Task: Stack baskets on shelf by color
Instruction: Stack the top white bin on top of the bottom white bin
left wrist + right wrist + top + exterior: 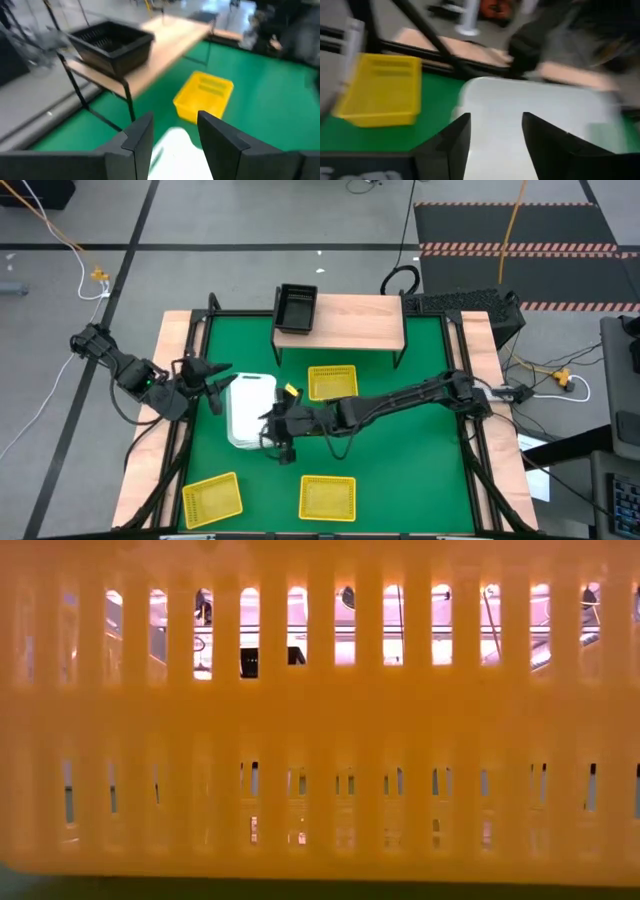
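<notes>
A white basket stack (250,410) sits on the green mat left of centre. My left gripper (217,387) hovers open at its left far side; in the left wrist view the gripper (175,122) looks over the white basket (175,152). My right gripper (272,428) is open at the stack's right near corner, facing the white basket (535,120). A black basket (296,308) stands on the left end of the shelf (360,322). Three yellow baskets lie on the mat: one (332,382) under the shelf's near edge, two (212,498) (328,498) near the front.
The shelf's black legs (398,352) stand on the mat. The table's frame posts (190,340) and wooden side strips (490,410) border it. In the low view a yellow basket wall (320,720) fills the picture. My right arm (400,398) reaches across the mat's middle.
</notes>
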